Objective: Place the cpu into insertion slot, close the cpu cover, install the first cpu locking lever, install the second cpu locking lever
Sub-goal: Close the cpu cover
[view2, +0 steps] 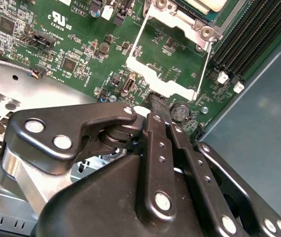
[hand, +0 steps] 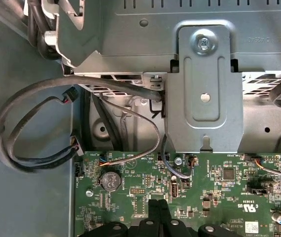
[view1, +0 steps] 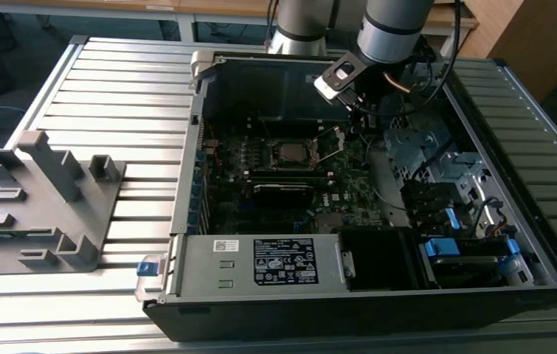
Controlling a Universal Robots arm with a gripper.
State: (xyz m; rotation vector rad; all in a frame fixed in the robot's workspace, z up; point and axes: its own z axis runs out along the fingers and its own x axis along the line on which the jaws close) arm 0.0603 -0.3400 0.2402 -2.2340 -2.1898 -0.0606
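An open computer case holds the green motherboard (view1: pixel 258 158). The insertion slot (view1: pixel 291 153) sits mid-board, and the flat cpu (view2: pixel 207 4) lies in it. The cpu cover (view2: pixel 167 74), a silver windowed frame, stands hinged open on the slot's side toward the exterior view's right, with thin wire levers (view2: pixel 205 66) raised beside it. My gripper (view2: pixel 156 101) hangs over the cover's free edge, its black fingers (view2: pixel 153 133) shut together with nothing between them and the tip at that edge. In the exterior view the gripper (view1: pixel 355 110) is just up and right of the slot. The first wrist view has the gripper (hand: pixel 158 210) above the board.
A grey plastic fixture (view1: pixel 37 199) stands on the slatted table at the exterior view's left. The case walls (view1: pixel 195 147) ring the board. A power supply (view1: pixel 258 262) and blue-tabbed drive bays (view1: pixel 455 247) fill the front. Cables (hand: pixel 32 128) and a metal bracket (hand: pixel 204 89) lie near the gripper.
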